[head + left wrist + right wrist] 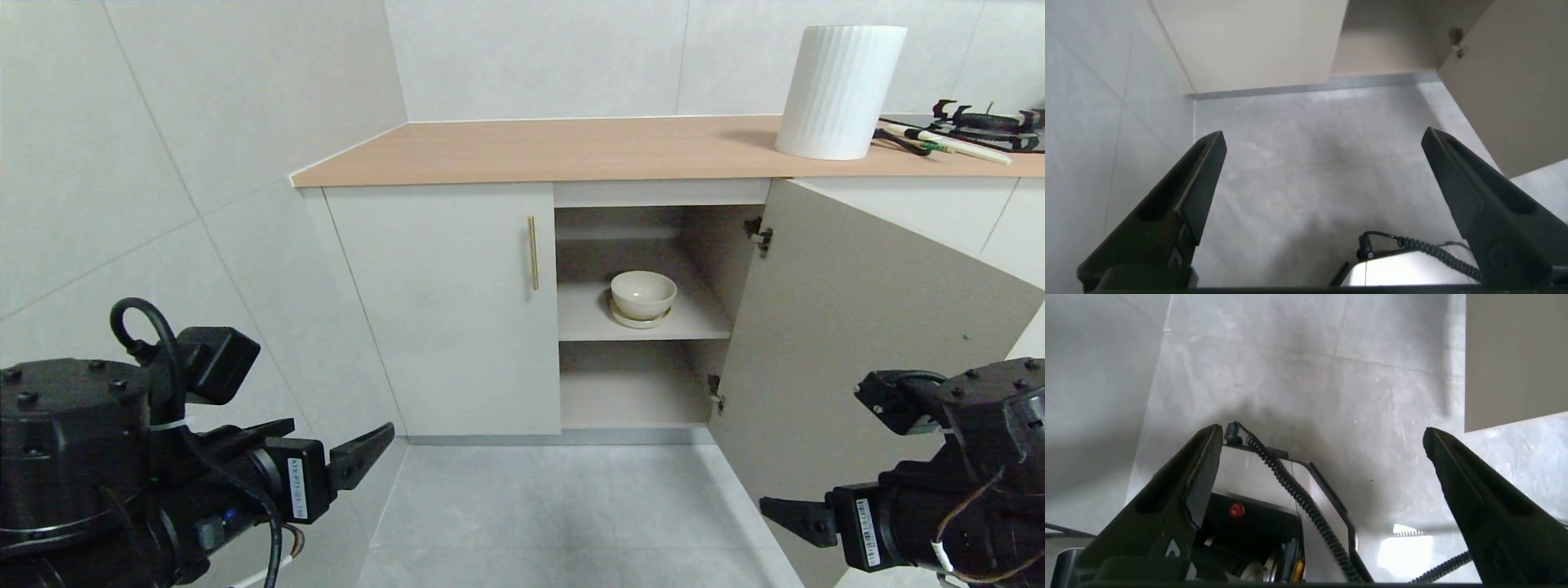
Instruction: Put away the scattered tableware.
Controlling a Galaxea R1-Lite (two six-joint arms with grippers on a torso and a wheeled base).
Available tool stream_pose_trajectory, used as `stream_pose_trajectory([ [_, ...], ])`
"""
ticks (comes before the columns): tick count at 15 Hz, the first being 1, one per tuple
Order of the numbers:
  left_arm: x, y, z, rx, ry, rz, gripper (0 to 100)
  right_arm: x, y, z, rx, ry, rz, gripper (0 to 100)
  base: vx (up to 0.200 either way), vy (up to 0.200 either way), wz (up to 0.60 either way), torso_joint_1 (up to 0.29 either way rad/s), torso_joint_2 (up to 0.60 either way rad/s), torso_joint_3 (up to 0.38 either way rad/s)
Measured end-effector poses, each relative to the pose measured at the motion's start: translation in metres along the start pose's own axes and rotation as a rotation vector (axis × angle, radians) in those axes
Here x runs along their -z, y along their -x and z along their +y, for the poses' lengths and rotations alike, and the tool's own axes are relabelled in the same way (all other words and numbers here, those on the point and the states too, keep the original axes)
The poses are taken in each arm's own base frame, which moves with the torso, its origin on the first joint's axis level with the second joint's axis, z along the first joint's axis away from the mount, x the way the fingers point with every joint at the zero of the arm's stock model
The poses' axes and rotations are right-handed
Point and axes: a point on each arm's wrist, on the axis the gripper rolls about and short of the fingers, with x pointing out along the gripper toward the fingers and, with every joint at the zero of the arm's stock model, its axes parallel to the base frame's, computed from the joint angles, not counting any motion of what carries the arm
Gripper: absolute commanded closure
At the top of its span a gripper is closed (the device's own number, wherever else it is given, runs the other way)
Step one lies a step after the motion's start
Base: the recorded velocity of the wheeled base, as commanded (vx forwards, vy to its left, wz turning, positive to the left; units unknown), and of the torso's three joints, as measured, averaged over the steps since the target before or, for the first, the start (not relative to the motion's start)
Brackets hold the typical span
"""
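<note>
A cream bowl [643, 292] sits on a small matching plate [638, 321] on the middle shelf of the open cabinet [637, 327]. On the wooden counter [571, 151] at the far right lie chopsticks [947, 140] and dark utensils. My left gripper [343, 449] hovers low at the left above the floor, its fingers [1176, 212] spread wide with nothing between them. Low on the right, beside the open door, my right gripper [784, 514] is held open as well, its fingers [1167, 506] holding nothing.
The cabinet's right door [857, 343] swings out toward my right arm. The left door [449, 310] is closed, with a gold handle [532, 253]. A tall white ribbed container [841, 90] stands on the counter beside a black stove grate [988, 121]. Grey tile floor [555, 506] lies ahead.
</note>
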Motion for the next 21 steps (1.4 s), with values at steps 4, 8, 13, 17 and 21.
stream_pose_trajectory([
  [4,0.000,0.000,0.000,-0.003,-0.014,0.000,0,0.003,0.005,-0.002,0.009,0.004,0.015,0,0.000,-0.200,0.00,0.002,0.00,0.005],
  [8,0.001,0.000,0.000,-0.003,-0.021,0.001,0,0.006,0.010,-0.005,0.021,0.016,0.041,0,0.000,-0.200,0.00,0.001,0.00,0.002],
  [13,0.001,0.000,0.000,-0.003,-0.020,0.001,0,0.006,0.012,-0.007,0.041,0.033,0.070,0,0.000,-0.160,0.00,0.002,0.00,0.000],
  [17,0.002,0.000,0.000,-0.003,-0.020,0.003,0,-0.008,0.007,-0.019,0.157,-0.033,0.024,0,0.000,0.000,0.00,0.000,0.00,0.000],
  [21,0.001,0.000,0.000,0.000,-0.016,-0.001,0,-0.022,0.010,-0.044,0.288,-0.123,0.046,0,0.000,0.000,0.00,0.000,0.00,0.000],
])
